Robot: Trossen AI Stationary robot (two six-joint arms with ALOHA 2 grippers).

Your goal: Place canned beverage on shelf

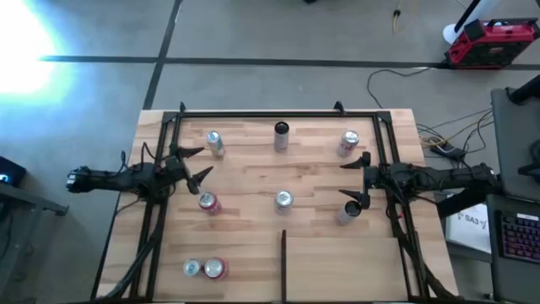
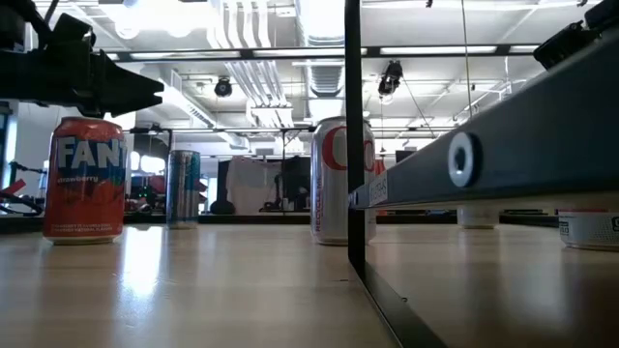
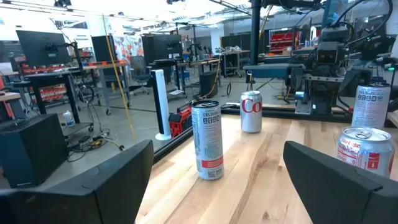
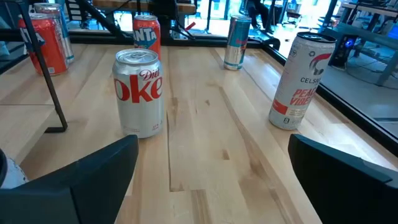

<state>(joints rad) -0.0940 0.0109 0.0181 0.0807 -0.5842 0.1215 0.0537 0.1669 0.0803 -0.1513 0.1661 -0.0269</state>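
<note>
The table top, a light wooden board in a black frame, carries several upright cans. A Diet Coke can [image 4: 138, 93] stands mid-board, ahead of my right gripper [image 1: 348, 178], which is open at the board's right side. A tall Celsius can [image 3: 207, 140] stands ahead of my left gripper [image 1: 195, 165], open at the left side. A red Fanta can [image 1: 207, 202] stands just nearer than the left gripper. Another silver can [image 1: 348, 211] stands right beside the right gripper's near finger. My right gripper's near finger [image 1: 353, 198] stands close against the silver can at the board's right; I cannot tell whether it touches it. My left gripper touches nothing.
The black side frame of a raised shelf runs from mid-board to the near edge. Two cans [image 1: 205, 268] stand together near left, and three more cans [image 1: 214, 142] [image 1: 348, 142] stand toward the far edge. Bare wood lies near right of that side frame.
</note>
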